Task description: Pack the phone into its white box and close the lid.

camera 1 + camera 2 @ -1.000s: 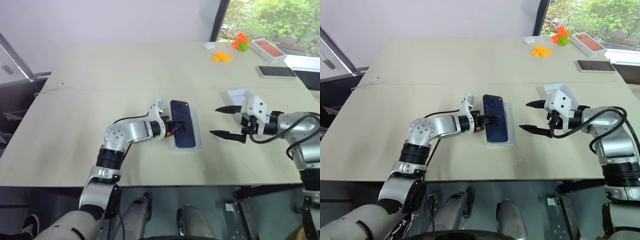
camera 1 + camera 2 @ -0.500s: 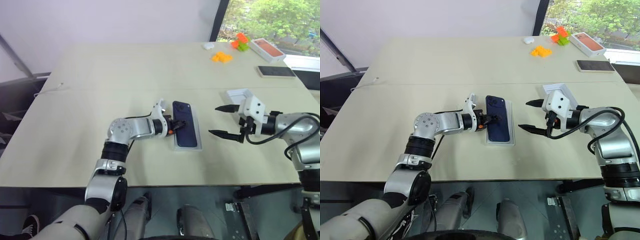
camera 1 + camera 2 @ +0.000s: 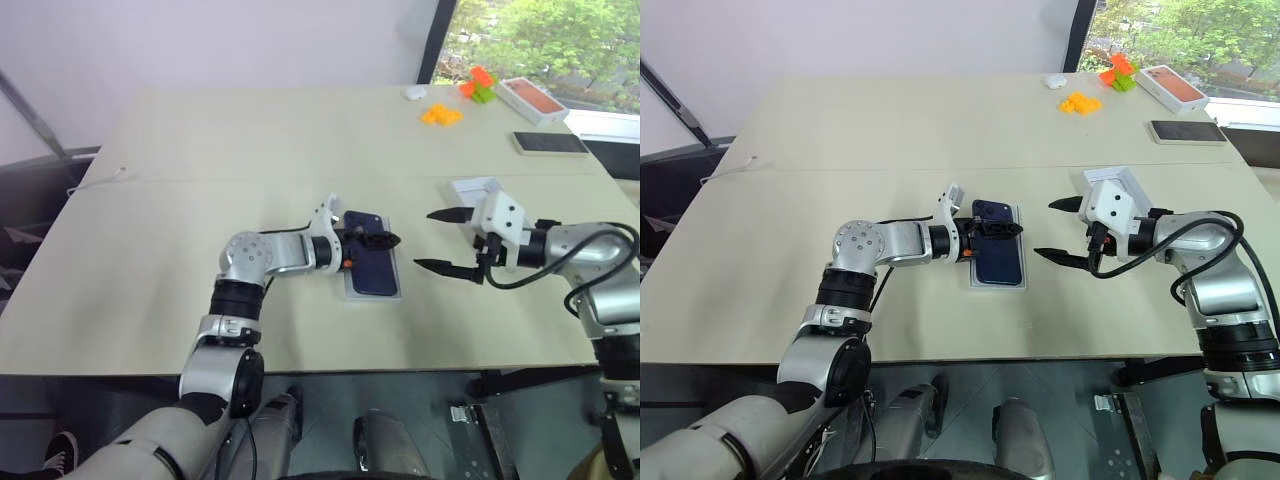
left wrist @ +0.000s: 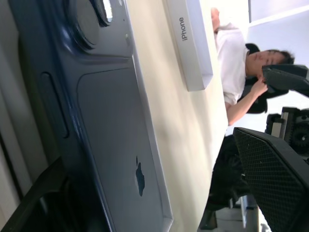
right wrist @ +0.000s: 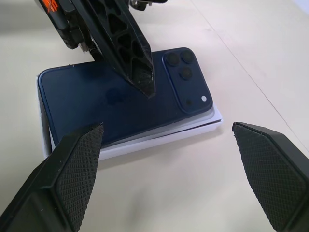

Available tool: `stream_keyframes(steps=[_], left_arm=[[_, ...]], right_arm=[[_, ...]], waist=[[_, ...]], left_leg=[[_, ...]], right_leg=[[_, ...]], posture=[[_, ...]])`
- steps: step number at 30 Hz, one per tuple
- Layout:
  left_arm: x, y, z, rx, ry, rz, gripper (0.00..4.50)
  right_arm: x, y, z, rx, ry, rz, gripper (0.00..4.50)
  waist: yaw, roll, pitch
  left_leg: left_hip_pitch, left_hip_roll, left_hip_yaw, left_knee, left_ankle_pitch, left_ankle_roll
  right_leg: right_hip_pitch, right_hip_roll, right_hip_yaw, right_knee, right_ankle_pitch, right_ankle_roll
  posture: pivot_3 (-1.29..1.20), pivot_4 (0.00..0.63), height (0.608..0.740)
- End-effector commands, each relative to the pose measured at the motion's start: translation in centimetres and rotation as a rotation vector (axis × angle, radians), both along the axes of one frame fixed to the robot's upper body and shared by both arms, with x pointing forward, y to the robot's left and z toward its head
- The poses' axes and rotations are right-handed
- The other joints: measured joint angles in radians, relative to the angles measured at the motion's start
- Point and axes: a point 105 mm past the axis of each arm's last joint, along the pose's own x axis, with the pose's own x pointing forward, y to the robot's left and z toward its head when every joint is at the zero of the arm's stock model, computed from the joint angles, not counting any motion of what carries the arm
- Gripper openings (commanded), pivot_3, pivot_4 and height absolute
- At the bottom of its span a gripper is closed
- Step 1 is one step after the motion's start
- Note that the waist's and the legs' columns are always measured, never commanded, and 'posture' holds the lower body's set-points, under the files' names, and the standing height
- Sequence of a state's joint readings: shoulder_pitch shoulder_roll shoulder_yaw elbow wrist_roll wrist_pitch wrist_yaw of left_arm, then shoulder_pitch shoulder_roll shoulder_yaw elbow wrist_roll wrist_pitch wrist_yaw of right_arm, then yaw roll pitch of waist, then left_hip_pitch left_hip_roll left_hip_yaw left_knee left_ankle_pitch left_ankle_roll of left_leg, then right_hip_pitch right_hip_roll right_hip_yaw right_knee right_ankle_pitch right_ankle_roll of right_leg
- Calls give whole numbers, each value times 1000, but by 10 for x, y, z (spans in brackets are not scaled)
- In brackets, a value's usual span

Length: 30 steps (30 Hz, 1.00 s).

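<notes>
The dark navy phone [image 3: 372,265] lies back up on the white box [image 3: 373,294] at the table's middle, slightly askew to its rim. My left gripper [image 3: 375,246] reaches in from the left and stands open, one finger [image 5: 131,50] hanging over the phone's back and the other low at its left edge. My right gripper [image 3: 443,240] hovers open just right of the box, with nothing between its fingers [image 5: 72,174]. The white lid [image 3: 474,189] rests on the table behind the right gripper, and the left wrist view shows its side wall [image 4: 190,43].
At the far right of the table are an orange-topped box [image 3: 527,97], a black phone [image 3: 552,142], orange blocks [image 3: 442,114], an orange and green toy [image 3: 480,85] and a small white object [image 3: 416,92]. A seated person [image 4: 236,63] is beyond the table.
My left gripper, shut at the phone's left edge before, has opened. The phone has slid back from overhanging the box's far end and lies over it. The right arm has stayed put.
</notes>
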State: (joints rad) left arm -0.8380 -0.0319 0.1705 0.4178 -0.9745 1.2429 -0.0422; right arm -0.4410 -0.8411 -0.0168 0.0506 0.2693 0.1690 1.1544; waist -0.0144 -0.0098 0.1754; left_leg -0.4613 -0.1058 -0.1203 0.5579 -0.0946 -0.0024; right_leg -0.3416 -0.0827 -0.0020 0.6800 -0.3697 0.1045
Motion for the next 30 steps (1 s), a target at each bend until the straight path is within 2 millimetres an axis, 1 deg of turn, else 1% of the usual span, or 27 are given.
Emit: stream_keyframes(steps=[1, 7, 9, 12, 13, 15, 21, 25, 30], left_arm=[[1, 11, 6, 45, -52, 7, 4427], [4, 25, 19, 79, -104, 10, 4427], [3, 23, 24, 77, -121, 1, 4427], [-2, 19, 25, 79, -118, -19, 4427], [-2, 19, 25, 104, -149, -22, 4427], [-3, 21, 26, 116, -155, -22, 4427], [-2, 36, 31, 169, -192, -7, 4427], [-1, 46, 31, 181, -174, 8, 4427], [1, 59, 36, 248, -234, 25, 4427]], right_arm=[[3, 2, 11, 11, -44, 7, 4500], [5, 3, 11, 9, -43, 10, 4500], [6, 5, 11, 10, -43, 12, 4500], [7, 6, 10, 11, -40, 18, 4500], [8, 7, 10, 12, -41, 19, 4500], [7, 8, 10, 11, -39, 22, 4500], [7, 8, 8, 12, -36, 24, 4500], [9, 11, 9, 16, -40, 28, 4500], [10, 12, 9, 16, -42, 33, 4500]], waist=[[0, 0, 0], [3, 0, 0], [2, 0, 0], [3, 0, 0], [4, 0, 0], [4, 0, 0], [3, 0, 0], [3, 0, 0], [4, 0, 0]], left_leg=[[0, 0, 0, 0, 0, 0], [0, 0, 0, -1, 0, 0], [0, 0, 0, 0, 0, 0], [-1, 0, 0, 0, 0, 0], [-1, 0, 0, 0, 0, 0], [-1, 0, 0, -1, 0, 0], [-1, 0, 0, -1, 0, 0], [-1, 0, 0, -1, 0, 0], [-1, 0, 0, -1, -1, -1]], right_leg=[[0, 0, 0, 0, 0, 0], [-1, 0, 0, 0, 0, 0], [-1, 0, 0, 0, 0, 0], [0, 0, 0, 0, 0, 0], [0, 0, 0, 0, 0, 0], [-1, 0, 0, 0, 0, 1], [-1, 0, 0, 0, 0, 1], [-1, 0, 0, 0, 0, 1], [-1, 0, 0, 0, 0, 1]], posture=[[0, 150, 740], [0, 150, 740], [0, 150, 740], [0, 150, 740], [0, 150, 740], [0, 150, 740], [0, 150, 740], [0, 150, 740], [0, 150, 740]])
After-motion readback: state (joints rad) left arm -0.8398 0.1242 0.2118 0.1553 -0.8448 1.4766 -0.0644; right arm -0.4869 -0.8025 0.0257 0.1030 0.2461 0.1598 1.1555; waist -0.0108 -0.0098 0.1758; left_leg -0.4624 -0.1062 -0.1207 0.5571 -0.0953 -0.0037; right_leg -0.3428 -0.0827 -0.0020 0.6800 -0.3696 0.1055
